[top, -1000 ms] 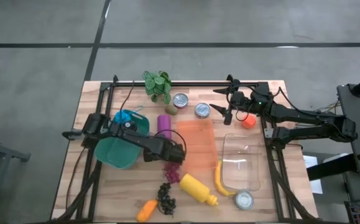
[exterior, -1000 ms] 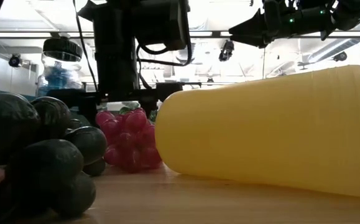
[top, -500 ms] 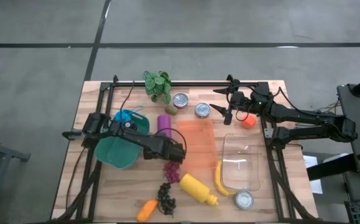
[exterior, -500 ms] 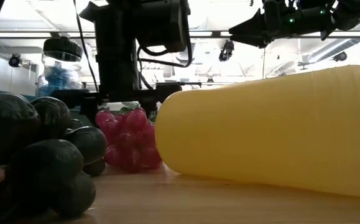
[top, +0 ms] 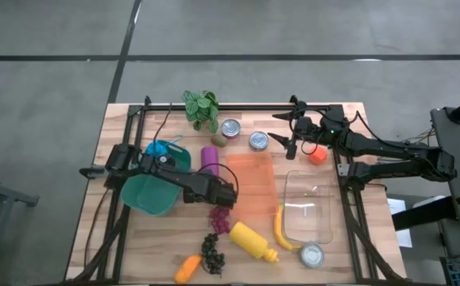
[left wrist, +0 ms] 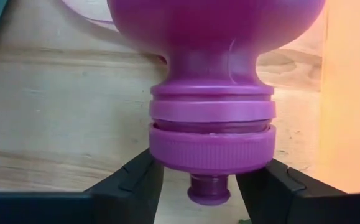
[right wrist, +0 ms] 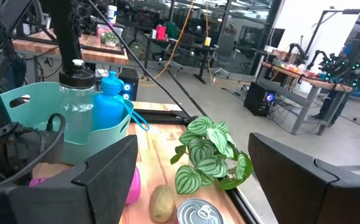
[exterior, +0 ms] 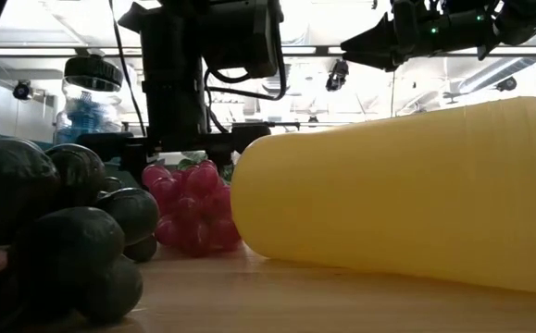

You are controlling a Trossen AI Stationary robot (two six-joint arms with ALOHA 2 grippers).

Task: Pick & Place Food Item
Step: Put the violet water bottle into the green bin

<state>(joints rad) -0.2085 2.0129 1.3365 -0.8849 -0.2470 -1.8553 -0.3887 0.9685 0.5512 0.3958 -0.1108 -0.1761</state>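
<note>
Three tin cans (top: 230, 128) (top: 258, 141), two grape bunches (top: 220, 219) (top: 212, 252), one banana (top: 280, 229), one carrot (top: 186, 268).

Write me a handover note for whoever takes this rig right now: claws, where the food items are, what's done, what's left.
Left claw: low over the table, fingers either side of the purple bottle's cap; a firm grip cannot be confirmed.
Right claw: open, idle above the back of the table near the cans.
Purple bottle lies beside the orange board; red grapes, yellow bottle and banana lie nearer the front.
Clear container holds nothing; no item placed yet.
Left: secure, lift, place.
</note>
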